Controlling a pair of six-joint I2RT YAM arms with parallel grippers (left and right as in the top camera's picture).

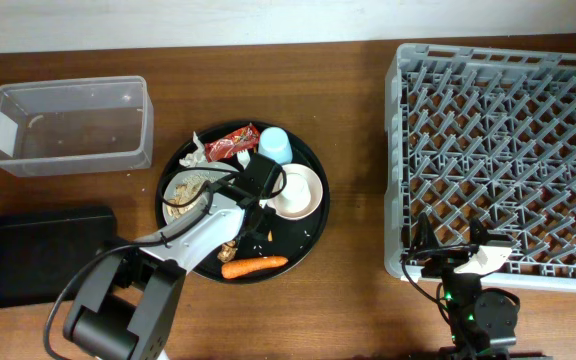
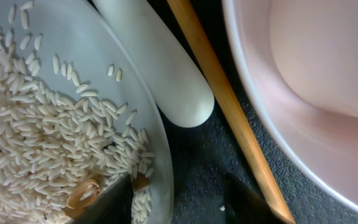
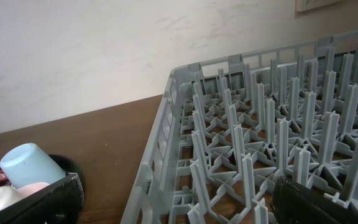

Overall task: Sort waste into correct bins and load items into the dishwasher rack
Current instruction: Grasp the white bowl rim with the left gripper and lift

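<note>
left tool [image 2: 179,200] half-spread astride white plate [image 2: 73,28] rim, seemingly not gripping yet, likely to lift it; right tool [image 3: 182,208] released, parked by dishwasher rack [image 3: 160,143].

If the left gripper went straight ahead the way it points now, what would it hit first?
Likely the rim of the white plate, below the left gripper; the black tray beside the chopstick is just past it. Depth is unclear.
</note>
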